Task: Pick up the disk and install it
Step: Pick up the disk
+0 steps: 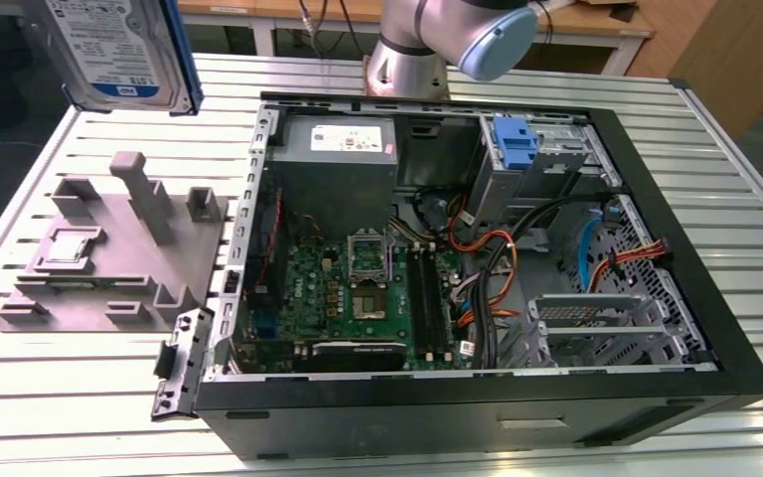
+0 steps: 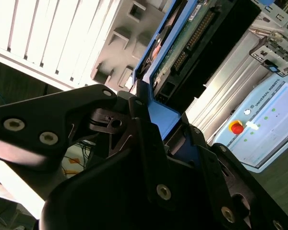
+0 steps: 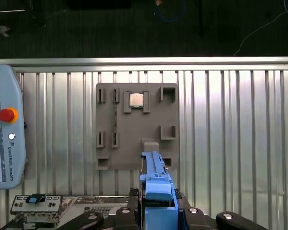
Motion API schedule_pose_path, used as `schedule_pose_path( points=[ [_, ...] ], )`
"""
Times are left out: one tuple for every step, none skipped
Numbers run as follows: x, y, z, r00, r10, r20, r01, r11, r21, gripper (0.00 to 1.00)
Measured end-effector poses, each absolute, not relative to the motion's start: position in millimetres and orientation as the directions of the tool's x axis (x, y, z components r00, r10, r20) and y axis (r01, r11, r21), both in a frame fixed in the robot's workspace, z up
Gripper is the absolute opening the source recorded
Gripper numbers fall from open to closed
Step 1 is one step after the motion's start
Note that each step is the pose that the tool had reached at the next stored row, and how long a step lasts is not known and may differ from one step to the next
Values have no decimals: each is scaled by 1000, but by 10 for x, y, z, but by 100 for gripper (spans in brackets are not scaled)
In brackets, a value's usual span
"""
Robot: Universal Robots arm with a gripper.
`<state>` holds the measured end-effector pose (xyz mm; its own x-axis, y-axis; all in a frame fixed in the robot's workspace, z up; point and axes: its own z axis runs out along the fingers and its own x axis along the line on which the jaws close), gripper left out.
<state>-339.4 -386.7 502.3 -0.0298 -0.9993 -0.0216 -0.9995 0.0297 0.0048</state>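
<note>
Disk [image 1: 116,50] hangs in the air over the grey fixture [image 1: 110,253], off to the side of the open computer case [image 1: 488,429]; I see my gripper [image 2: 164,125] clamped tight on its blue-framed edge.

you see the disk [image 1: 116,55] cut off by the exterior view's top edge; the gripper [image 3: 157,213] hides its held end

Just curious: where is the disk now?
Held by the gripper, the disk hangs at the exterior view's upper left, above the grey fixture plate.
</note>
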Motion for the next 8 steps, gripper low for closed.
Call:
schedule_pose_path(
  points=[
    [-3378, -3867, 5023, -30, -999, -22, -1000, 30, 5, 36],
    [-3362, -3867, 5023, -30, -999, -22, -1000, 30, 5, 36],
    [-3346, -3867, 5023, -30, -999, -22, -1000, 30, 5, 36],
    [-3333, -3867, 5022, -30, -999, -22, -1000, 30, 5, 36],
    [-3320, -3867, 5022, -30, -999, -22, -1000, 30, 5, 36],
    [-3307, -3867, 5022, -30, -999, -22, -1000, 30, 5, 36],
    [-3297, -3868, 5022, -30, -999, -22, -1000, 30, 5, 36],
    [-3287, -3868, 5021, -30, -999, -22, -1000, 30, 5, 36]
  ],
)
